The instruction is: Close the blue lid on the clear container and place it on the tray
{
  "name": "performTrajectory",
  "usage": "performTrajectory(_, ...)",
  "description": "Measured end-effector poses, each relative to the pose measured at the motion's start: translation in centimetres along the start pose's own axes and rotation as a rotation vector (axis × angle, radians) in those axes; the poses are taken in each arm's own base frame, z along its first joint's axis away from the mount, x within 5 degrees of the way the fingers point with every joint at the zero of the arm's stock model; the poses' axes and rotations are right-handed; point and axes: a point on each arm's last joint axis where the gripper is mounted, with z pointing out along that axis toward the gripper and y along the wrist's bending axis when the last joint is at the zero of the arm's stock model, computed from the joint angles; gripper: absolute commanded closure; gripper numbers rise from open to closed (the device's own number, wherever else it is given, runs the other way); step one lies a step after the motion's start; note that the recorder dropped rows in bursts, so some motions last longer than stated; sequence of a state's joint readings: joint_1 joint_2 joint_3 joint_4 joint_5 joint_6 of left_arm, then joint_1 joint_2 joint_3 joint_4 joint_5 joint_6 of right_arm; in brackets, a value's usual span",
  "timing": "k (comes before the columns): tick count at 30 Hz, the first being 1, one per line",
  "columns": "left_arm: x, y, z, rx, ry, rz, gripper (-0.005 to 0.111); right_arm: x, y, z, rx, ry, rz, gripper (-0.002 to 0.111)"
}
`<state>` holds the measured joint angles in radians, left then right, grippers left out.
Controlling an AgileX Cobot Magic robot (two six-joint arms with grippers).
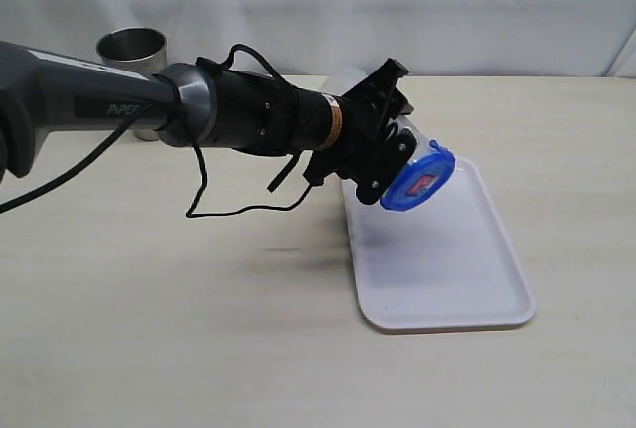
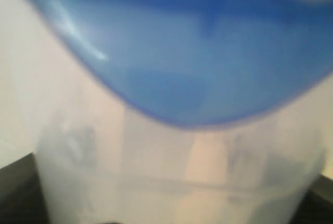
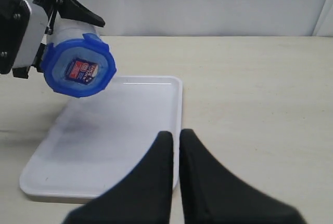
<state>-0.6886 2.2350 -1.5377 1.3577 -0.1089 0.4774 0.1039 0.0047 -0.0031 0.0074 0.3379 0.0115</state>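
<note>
While the left gripper [image 1: 386, 140] clamps the container [image 1: 422, 145] sideways, lid [image 1: 418, 182] on its outer end, the tray [image 1: 447, 269] lies below it; right gripper [image 3: 176, 136] is pinched together, empty, tray rim just ahead.

The left arm [image 1: 109, 100] stretches level in from the left of the exterior view, a loose cable [image 1: 199, 200] trailing under its black wrist. The left claw [image 1: 386, 135] is clamped on the tilted clear container [image 1: 425, 147]. The right claw [image 3: 176, 177] is held up, its black fingers [image 3: 151, 187] all but touching.
</note>
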Motion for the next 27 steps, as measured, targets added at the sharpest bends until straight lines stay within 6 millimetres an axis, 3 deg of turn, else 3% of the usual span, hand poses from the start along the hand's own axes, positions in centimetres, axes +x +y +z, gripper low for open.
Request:
performTrajectory(8,-2.7,0.5,0.2,0.020,0.004,0.228,0.107,0.0,0.0,0.0,0.000,0.000,0.000,0.104)
performTrajectory(14,-3.5,0.6,0.3,0.047,0.032,0.349,0.107,0.0,0.0,0.0,0.000,0.000,0.000,0.104)
performTrajectory(27,-3.8,0.6,0.3,0.046,0.031,0.306,0.107,0.0,0.0,0.0,0.000,0.000,0.000,0.104)
